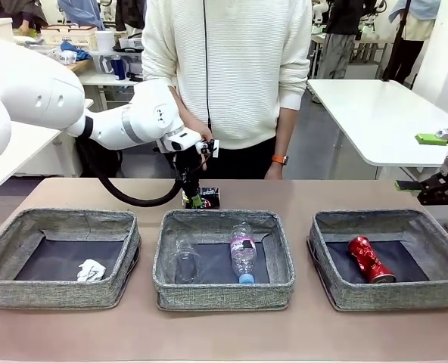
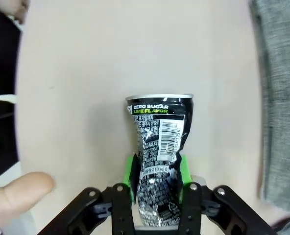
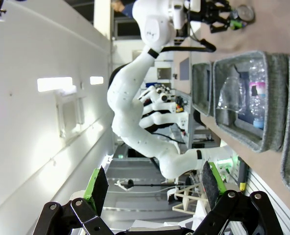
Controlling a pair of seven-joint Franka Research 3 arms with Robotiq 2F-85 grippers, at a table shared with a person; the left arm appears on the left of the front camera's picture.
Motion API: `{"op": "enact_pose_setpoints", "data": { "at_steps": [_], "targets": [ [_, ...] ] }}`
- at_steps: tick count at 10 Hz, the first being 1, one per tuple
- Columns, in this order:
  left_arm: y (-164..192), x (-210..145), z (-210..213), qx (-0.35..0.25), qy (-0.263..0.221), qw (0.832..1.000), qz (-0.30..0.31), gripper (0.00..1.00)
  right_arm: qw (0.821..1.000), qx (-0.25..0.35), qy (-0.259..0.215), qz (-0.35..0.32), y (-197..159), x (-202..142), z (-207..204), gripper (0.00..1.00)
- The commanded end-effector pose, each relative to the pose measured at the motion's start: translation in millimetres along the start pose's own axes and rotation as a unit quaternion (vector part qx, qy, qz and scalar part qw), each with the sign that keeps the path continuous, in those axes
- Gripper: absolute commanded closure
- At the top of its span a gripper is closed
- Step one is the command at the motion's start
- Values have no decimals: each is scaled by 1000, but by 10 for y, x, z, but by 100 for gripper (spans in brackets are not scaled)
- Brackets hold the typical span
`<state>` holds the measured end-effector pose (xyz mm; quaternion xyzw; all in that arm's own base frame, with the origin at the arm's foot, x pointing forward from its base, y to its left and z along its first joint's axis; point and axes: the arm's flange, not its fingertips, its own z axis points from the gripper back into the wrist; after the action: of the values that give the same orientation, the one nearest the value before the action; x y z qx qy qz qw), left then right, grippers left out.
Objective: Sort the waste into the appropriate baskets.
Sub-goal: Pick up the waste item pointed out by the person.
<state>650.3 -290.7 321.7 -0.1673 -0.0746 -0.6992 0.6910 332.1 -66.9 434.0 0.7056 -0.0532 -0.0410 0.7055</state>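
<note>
Three grey baskets stand in a row at the near edge of the desk (image 1: 231,333). Inside the left basket (image 1: 57,257) lies a crumpled white paper ball (image 1: 91,270) on the dark bottom. Inside the middle basket (image 1: 224,261) lie a clear plastic cup (image 1: 185,261) and, just beside it, a clear bottle (image 1: 243,253) with a pink label and a blue cap, the cap pointing to the near wall. Inside the right basket (image 1: 390,257) lies a crushed red can (image 1: 370,259), tilted across the bottom. Behind the middle basket, on the bare desk, is a crushed dark can (image 1: 206,198) with green and white print. Left hand (image 1: 194,198) reaches down over it, and in the left wrist view its green fingers (image 2: 132,172) press on both sides of the can (image 2: 158,147), so this hand (image 2: 157,188) is closed on it. Whether the can touches the desk or is lifted I cannot tell. Right hand (image 1: 424,170) hangs at the right side, above the desk and well apart from the baskets; its jaws stand wide apart and it (image 3: 152,183) grips nothing. A person (image 1: 228,76) in a white sweater stands at the far side of the desk, just behind the left hand.
</note>
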Motion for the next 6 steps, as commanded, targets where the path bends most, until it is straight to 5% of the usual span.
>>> {"op": "enact_pose_setpoints", "data": {
  "at_steps": [1,4,5,6],
  "targets": [
    [-640,125,308,-15,-4,1000,19,100,1000,0,4,0,31,-16,-2,0],
    [-1849,504,908,77,16,993,94,100,1000,0,4,0,31,-16,-2,0],
    [-2136,669,1106,84,-5,972,219,100,1000,0,4,0,31,-16,-2,0],
    [-2409,827,1308,165,-65,942,285,100,1000,0,4,0,31,-16,-2,0]
  ]
}}
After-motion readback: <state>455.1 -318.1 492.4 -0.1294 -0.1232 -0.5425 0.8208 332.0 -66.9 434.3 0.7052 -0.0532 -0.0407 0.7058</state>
